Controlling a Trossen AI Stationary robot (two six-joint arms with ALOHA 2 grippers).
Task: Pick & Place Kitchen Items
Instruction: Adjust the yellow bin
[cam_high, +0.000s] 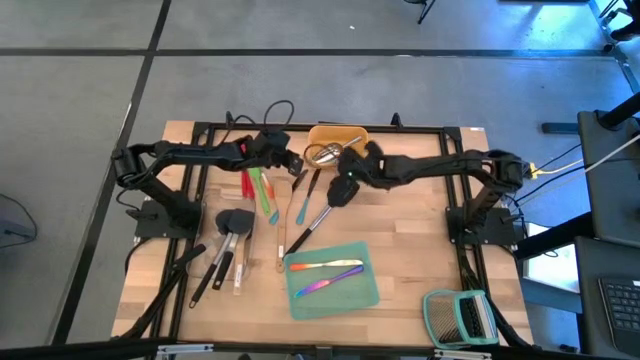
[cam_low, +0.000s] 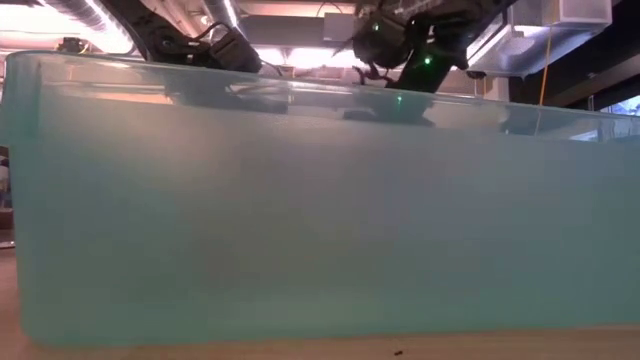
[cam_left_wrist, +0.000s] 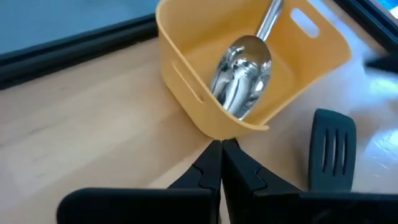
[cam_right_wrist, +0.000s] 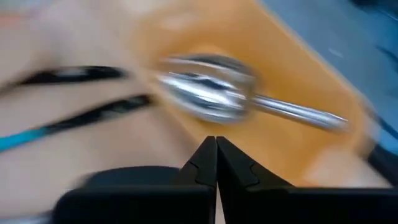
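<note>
Hovering near the yellow tray (cam_high: 352, 133) at upper centre, both the left gripper (cam_left_wrist: 221, 148) and right gripper (cam_right_wrist: 216, 144) are closed and empty. The steel scoop (cam_left_wrist: 241, 73) already lies inside. For the next pick, I would open wide and centre on a handle.

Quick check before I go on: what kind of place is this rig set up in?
Likely a robotics lab or workshop, not a real kitchen: a framed wooden table on bare grey floor, cables, a keyboard at the side, exposed ceiling lights.

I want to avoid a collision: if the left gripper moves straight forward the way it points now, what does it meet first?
Most likely the near corner of the yellow tray, directly ahead of the shut left gripper; depth is unclear. The steel scoop lies inside.
</note>
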